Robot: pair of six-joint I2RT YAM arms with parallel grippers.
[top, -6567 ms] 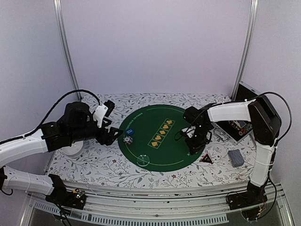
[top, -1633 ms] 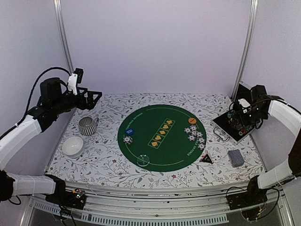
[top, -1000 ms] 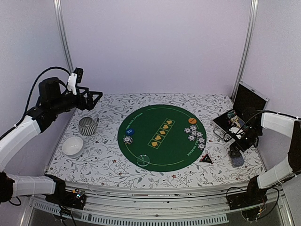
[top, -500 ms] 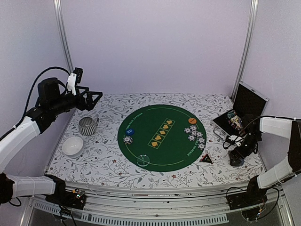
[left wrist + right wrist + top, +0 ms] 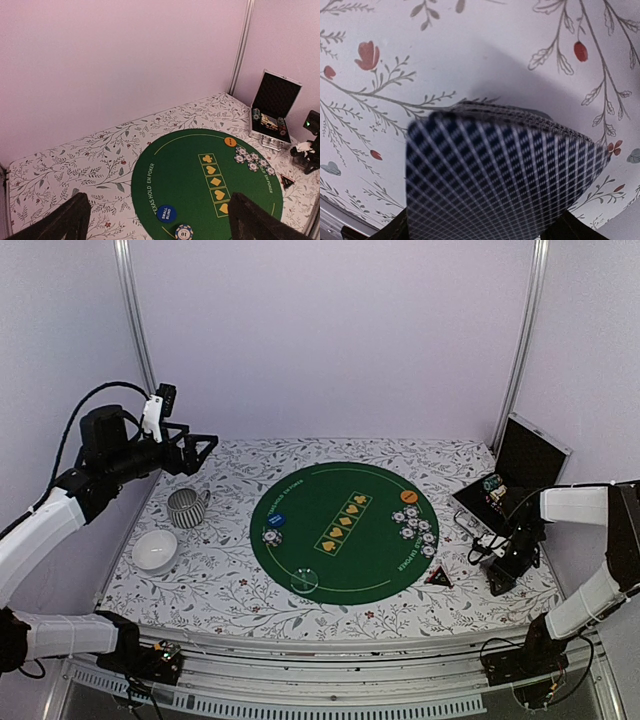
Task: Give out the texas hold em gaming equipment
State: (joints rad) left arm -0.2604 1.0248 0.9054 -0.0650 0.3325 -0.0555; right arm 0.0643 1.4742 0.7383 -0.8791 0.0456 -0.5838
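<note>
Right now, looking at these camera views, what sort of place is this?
Probably a robot lab test cell staged as a poker table: metal frame posts against plain walls, a floral tablecloth, and a round green Texas Hold'em mat laid on it.

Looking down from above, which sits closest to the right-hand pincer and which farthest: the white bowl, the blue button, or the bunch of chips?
From the right pincer, in the top view:
1. Bunch of chips, on the right side of the green mat, nearest.
2. Blue button, on the mat's left side.
3. White bowl, off the mat at the far left, farthest.
</note>
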